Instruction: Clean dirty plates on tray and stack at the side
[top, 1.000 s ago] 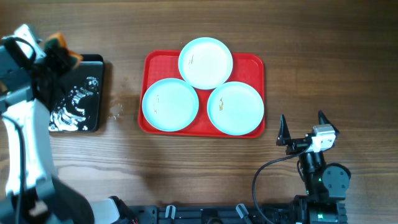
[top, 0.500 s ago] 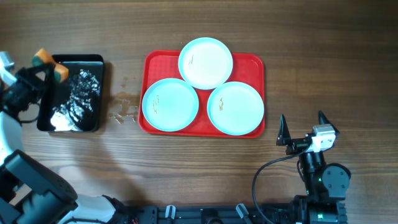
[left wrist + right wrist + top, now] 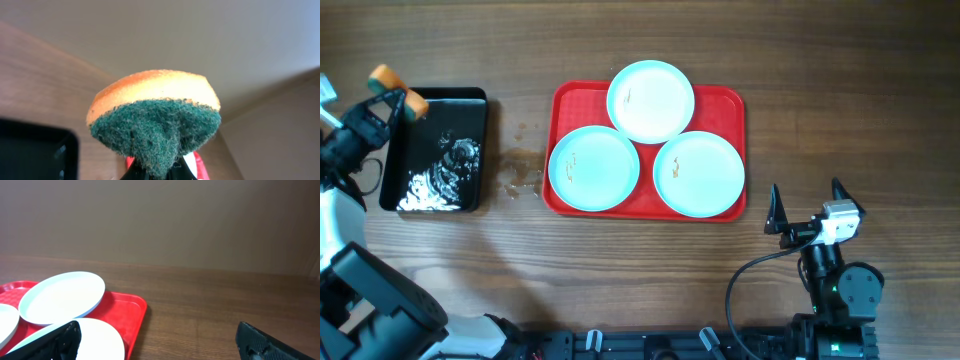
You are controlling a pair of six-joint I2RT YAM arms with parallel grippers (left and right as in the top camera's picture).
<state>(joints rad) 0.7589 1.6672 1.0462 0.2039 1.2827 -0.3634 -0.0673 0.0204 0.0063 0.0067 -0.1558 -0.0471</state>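
Three plates lie flat on the tray (image 3: 728,100), mid-table: far plate (image 3: 651,101) overlapping the tray's far rim, left plate (image 3: 594,168) and right plate (image 3: 699,174) side by side nearer. Each carries a small brown smudge. The sponge (image 3: 155,115) is well apart, off left, over the black tray's (image 3: 483,150) far left corner. The left gripper (image 3: 396,92) is clamped on it, orange layer above the green scour. There is water in the black tray. The right gripper (image 3: 806,190) sits just beyond the tray's near right corner, fingers spread wide, empty. Wet spots (image 3: 520,180) mark the wooden table (image 3: 840,80) between the trays. A plain beige wall (image 3: 160,220) stands behind.
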